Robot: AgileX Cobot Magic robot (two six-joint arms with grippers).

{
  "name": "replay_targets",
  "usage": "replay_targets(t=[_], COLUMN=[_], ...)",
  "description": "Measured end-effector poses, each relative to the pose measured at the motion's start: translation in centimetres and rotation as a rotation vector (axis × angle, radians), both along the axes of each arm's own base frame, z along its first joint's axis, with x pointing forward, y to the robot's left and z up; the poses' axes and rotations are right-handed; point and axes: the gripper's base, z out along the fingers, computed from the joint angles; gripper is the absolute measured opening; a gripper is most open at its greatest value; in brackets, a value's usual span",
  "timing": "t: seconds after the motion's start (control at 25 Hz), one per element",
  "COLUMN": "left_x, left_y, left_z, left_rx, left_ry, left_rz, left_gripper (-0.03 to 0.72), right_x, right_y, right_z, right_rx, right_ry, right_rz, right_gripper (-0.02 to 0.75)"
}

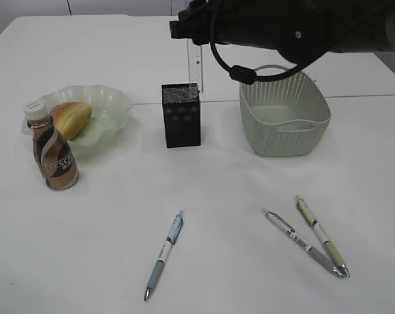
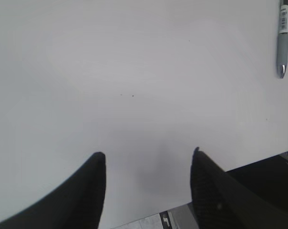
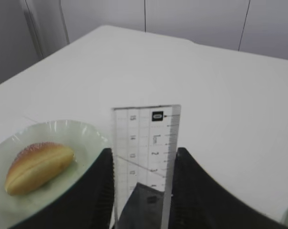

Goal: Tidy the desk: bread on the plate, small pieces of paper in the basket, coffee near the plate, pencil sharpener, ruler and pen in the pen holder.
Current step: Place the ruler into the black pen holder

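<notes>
Ruler (image 3: 146, 157) upright above pen holder (image 1: 181, 115), pinched in my right pincer (image 3: 144, 191), lower end hidden. Left pincer (image 2: 149, 191) spread over bare table (image 2: 134, 71). Three pens: (image 1: 165, 255), (image 1: 302, 243), (image 1: 320, 235).

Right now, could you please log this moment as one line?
right gripper: holding ruler over holder | left gripper: open, empty | bread: on plate

Black arm (image 1: 302, 26), looped black cable (image 1: 240, 69)

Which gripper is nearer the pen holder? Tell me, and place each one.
Right. The right gripper holds the ruler upright directly above the pen holder. The left gripper hovers open over bare desk near its front edge, far from it.
</notes>
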Motion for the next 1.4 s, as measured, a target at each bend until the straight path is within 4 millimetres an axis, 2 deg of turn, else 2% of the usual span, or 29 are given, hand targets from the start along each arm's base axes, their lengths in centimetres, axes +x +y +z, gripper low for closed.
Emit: replay_targets(t=[0.24, 0.44, 0.6, 0.76, 1.12, 1.4], left_x=[0.1, 0.1, 0.2, 0.3, 0.4, 0.4], left_y=[0.1, 0.1, 0.1, 0.3, 0.3, 0.4], left_z=[0.0, 0.0, 0.0, 0.1, 0.1, 0.1], left_rx=[0.009, 0.013, 0.019, 0.033, 0.043, 0.044], left_ry=[-0.012, -0.016, -0.020, -0.030, -0.042, -0.043], left_rz=[-0.002, -0.003, -0.004, -0.007, -0.009, -0.010], left_gripper=[0.416, 0.416, 0.416, 0.416, 0.416, 0.416], right_x=[1.5, 3.1, 4.7, 5.6, 6.9, 7.0], right_y=[1.1, 1.9, 2.2, 1.7, 1.4, 1.4], right_z=[-2.3, -3.8, -3.7, -3.1, -6.2, -6.6], right_rx=[0.073, 0.086, 0.093, 0.086, 0.056, 0.050], right_ry=[-0.126, -0.151, -0.172, -0.173, -0.110, -0.097], right_rz=[0.037, 0.044, 0.035, 0.014, -0.004, -0.005], right_gripper=[0.262, 0.262, 0.262, 0.262, 0.262, 0.262])
